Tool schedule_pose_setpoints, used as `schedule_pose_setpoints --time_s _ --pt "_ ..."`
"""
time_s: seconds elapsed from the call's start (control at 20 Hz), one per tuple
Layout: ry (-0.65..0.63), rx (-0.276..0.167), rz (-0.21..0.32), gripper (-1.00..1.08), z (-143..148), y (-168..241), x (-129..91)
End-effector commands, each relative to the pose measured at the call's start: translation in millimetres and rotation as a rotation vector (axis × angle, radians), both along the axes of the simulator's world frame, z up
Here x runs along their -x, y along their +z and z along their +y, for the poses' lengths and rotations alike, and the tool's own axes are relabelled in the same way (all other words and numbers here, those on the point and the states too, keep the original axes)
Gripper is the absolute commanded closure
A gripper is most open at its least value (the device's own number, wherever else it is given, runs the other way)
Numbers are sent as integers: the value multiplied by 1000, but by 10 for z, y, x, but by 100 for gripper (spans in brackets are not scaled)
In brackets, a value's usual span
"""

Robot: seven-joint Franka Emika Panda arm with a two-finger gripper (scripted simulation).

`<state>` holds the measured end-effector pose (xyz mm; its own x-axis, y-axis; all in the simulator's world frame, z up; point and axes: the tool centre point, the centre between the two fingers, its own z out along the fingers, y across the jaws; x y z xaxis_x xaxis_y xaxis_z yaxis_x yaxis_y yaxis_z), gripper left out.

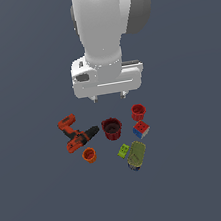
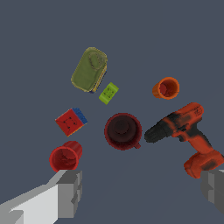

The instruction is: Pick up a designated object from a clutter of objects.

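Red cup (image 2: 65, 157) upright, hollow, maroon cup (image 2: 123, 131) nearby, tool (image 2: 142, 188) spread wide

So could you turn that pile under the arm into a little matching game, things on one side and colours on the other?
Things:
1. drill
2. can
3. widest cup
4. small block

Colours:
A. olive
B. bright green
C. orange and black
D. dark maroon

Pairs: 1-C, 2-A, 3-D, 4-B
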<state>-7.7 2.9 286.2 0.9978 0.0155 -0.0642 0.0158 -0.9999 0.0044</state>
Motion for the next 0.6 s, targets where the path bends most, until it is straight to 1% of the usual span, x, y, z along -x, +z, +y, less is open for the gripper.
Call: schedule_pose_setpoints --time_s 0.0,0.15,0.4,0.55 --pt "0 0 0 -92 0 0 0" --pt "16 3 -3 -92 32 3 -8" --pt "78 17 -13 -92 164 12 -39" --pt "81 18 -14 -92 173 11 -41"
